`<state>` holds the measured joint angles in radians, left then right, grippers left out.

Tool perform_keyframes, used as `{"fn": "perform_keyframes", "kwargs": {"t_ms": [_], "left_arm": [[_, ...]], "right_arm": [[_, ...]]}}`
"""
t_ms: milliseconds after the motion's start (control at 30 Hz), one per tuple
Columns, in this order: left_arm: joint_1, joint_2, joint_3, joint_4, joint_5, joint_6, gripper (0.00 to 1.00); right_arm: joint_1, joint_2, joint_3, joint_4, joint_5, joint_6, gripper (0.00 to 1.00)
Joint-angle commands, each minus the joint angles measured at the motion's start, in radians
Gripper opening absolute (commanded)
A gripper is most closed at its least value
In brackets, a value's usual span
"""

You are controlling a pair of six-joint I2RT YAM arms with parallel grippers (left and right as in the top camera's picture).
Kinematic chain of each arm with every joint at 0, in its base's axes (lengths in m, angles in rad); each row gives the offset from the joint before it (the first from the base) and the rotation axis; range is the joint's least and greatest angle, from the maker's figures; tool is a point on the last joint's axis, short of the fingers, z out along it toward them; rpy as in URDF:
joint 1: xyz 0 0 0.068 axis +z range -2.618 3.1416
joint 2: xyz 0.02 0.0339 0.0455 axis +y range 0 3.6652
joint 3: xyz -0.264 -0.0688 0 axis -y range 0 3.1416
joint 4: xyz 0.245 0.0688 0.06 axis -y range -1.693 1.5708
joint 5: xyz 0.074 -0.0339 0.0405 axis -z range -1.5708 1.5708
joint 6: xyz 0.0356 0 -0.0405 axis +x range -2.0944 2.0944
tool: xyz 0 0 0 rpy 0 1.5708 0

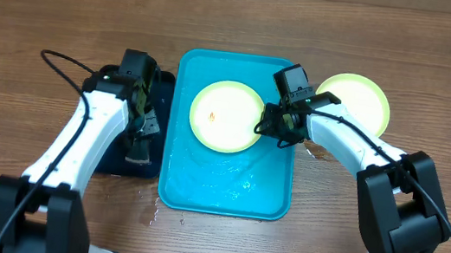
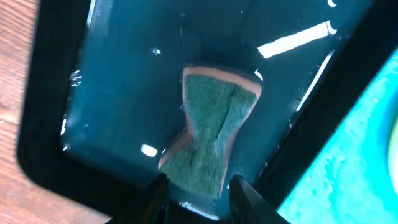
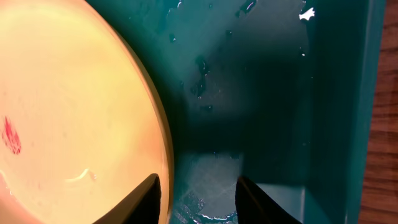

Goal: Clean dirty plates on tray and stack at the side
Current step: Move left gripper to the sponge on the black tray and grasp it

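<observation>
A pale lime-green plate [image 1: 225, 116] with a small orange-red smear lies in the upper half of the turquoise tray [image 1: 227, 183]. My right gripper [image 1: 271, 124] is open at that plate's right rim. In the right wrist view the right gripper [image 3: 198, 193] straddles the rim of the plate [image 3: 74, 106], one finger above the plate and the other over the wet tray [image 3: 267, 93]. A second lime-green plate [image 1: 353, 102] rests on the table to the right. My left gripper [image 2: 199, 199] is open, above a green sponge [image 2: 214, 118].
The sponge lies in a wet dark navy tray [image 2: 124, 93] just left of the turquoise tray [image 2: 348, 168]. Water pools in the turquoise tray's lower half. Drops lie on the wooden table [image 1: 48, 16] by the tray's front left corner.
</observation>
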<state>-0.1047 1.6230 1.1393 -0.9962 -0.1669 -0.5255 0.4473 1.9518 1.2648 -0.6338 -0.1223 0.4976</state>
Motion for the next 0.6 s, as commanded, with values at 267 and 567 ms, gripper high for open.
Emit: {"fn": "perform_keyframes", "kwargs": {"t_ms": [267, 567], "left_arm": [[-0.004, 0.138, -0.001, 0.034, -0.016, 0.010, 0.31], [-0.004, 0.216, -0.001, 0.059, -0.003, 0.026, 0.28]], "right_arm": [[0.002, -0.012, -0.002, 0.000, 0.016, 0.004, 0.42], [0.002, -0.012, -0.002, 0.000, 0.016, 0.004, 0.42]]}}
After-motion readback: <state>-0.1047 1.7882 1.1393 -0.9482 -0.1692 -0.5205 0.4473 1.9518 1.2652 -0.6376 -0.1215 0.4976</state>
